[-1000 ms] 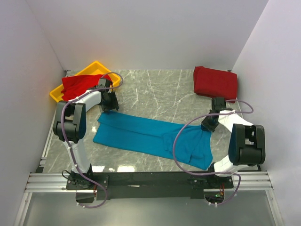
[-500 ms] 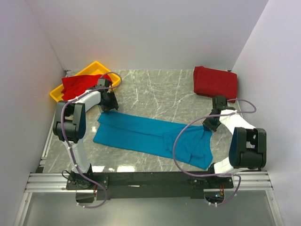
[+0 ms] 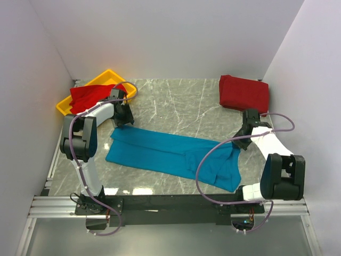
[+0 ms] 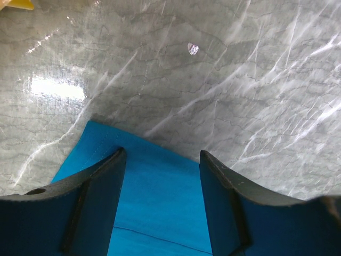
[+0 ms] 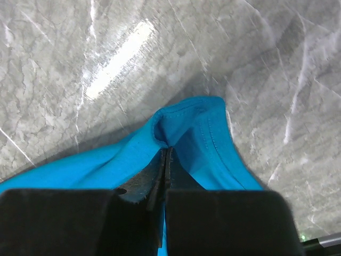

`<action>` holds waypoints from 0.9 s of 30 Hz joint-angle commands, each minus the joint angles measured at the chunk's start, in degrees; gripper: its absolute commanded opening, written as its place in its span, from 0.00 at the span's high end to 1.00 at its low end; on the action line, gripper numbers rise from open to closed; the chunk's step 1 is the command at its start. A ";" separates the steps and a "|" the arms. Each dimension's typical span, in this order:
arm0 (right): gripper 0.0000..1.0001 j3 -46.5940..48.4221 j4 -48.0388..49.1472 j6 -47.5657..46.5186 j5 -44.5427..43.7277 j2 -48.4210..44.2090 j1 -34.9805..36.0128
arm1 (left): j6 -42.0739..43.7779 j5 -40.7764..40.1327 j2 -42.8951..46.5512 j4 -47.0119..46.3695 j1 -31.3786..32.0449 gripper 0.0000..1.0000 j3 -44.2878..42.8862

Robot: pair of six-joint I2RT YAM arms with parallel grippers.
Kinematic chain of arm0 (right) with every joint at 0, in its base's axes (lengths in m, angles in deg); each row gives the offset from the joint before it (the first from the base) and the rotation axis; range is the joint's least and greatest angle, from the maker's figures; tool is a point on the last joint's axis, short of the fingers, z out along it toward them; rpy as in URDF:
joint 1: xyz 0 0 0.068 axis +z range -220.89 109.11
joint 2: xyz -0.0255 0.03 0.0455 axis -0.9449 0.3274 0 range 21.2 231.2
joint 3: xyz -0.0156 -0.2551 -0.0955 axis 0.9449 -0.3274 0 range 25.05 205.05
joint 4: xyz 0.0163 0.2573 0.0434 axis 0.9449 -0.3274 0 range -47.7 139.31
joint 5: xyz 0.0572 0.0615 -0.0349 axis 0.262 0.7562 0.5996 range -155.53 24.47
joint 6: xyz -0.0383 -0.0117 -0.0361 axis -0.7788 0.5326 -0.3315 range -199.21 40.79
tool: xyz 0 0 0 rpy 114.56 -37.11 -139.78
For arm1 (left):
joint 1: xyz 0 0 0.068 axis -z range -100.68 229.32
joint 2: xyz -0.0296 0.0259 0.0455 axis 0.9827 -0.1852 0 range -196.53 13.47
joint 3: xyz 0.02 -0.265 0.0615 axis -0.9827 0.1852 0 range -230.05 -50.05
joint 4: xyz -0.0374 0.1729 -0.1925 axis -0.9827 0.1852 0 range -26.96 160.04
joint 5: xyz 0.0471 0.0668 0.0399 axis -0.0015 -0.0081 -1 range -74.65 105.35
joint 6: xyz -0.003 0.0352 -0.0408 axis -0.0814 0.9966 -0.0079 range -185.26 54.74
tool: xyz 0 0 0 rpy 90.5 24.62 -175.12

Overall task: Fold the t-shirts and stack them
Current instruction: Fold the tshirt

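Observation:
A teal-blue t-shirt (image 3: 165,152) lies as a long folded strip across the marble table. My left gripper (image 3: 120,124) is open, its jaws either side of the shirt's far left corner (image 4: 154,202) in the left wrist view (image 4: 162,157). My right gripper (image 3: 241,144) is shut on a bunched edge of the shirt's right end (image 5: 197,133), seen up close in the right wrist view (image 5: 166,152). A folded red t-shirt (image 3: 244,94) lies at the back right. Another red t-shirt (image 3: 90,97) lies crumpled in the tray.
A yellow plastic tray (image 3: 108,74) stands at the back left, close behind my left gripper. White walls enclose the table on three sides. The right arm's cable (image 3: 205,160) loops over the shirt's right end.
My right gripper has moved a little to the right with the shirt's edge in it, pulling that end outward. The left arm has hardly moved.

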 commanded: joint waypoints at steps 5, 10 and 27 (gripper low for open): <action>1.00 -1.16 -0.96 1.07 -2.73 -1.51 -0.52 | -0.15 -0.88 -2.42 -0.63 -0.78 0.36 1.24; 1.00 0.94 -1.40 0.37 -4.84 2.18 -0.52 | 0.20 -1.57 -2.42 -0.63 -0.78 0.36 1.24; 1.00 13.68 -0.08 -1.65 -9.76 19.14 -0.61 | 1.70 1.84 -3.47 -2.65 0.36 0.31 -1.65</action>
